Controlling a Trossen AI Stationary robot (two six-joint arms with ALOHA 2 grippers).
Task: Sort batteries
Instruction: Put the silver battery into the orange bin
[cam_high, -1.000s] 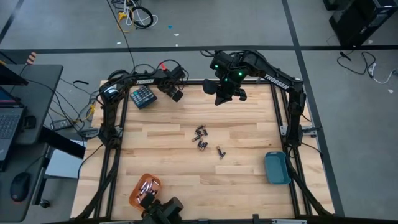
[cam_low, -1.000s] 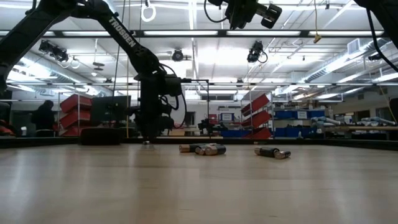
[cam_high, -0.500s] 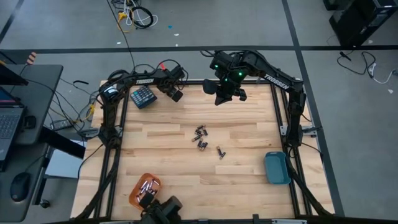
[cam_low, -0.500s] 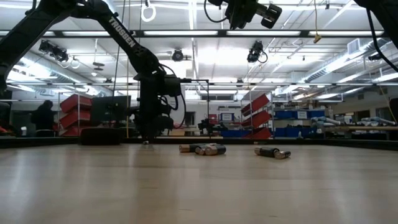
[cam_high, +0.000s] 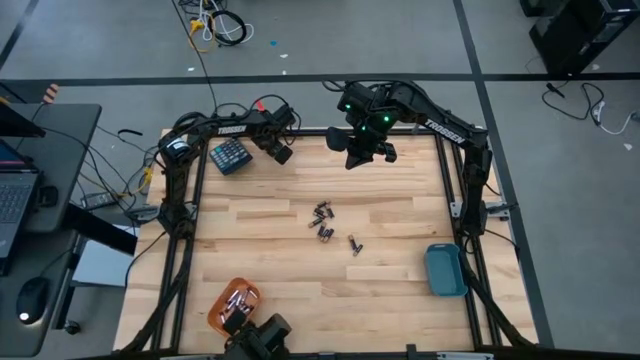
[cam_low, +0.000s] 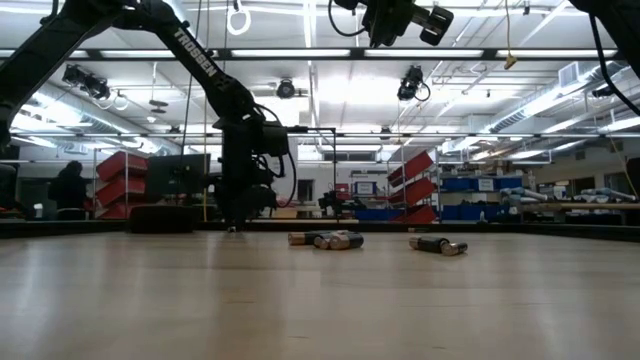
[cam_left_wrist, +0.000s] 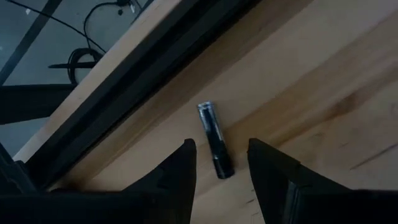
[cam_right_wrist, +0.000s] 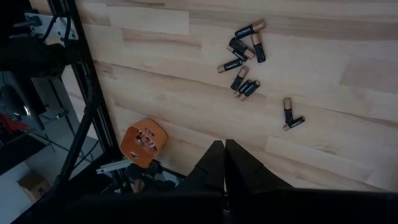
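Note:
A single dark battery (cam_left_wrist: 215, 140) with a silvery end lies flat on the wood by the table's far edge. My left gripper (cam_left_wrist: 221, 167) stands open and low over it, pointing steeply down, one finger on either side of the battery's near end without touching it; it also shows in the high view (cam_high: 281, 150) and the low view (cam_low: 236, 222). Several more batteries (cam_high: 322, 222) lie loose mid-table, with a pair (cam_right_wrist: 291, 116) a little apart. My right gripper (cam_right_wrist: 224, 163) hangs shut, high over the table's far side (cam_high: 365, 145).
An orange tray (cam_high: 232, 304) with batteries in it sits at the near left, and a blue tray (cam_high: 445, 269) at the right edge. A dark teal keypad-like block (cam_high: 230, 155) lies at the far left beside my left gripper. The black frame rail (cam_left_wrist: 124, 93) runs just beyond the single battery.

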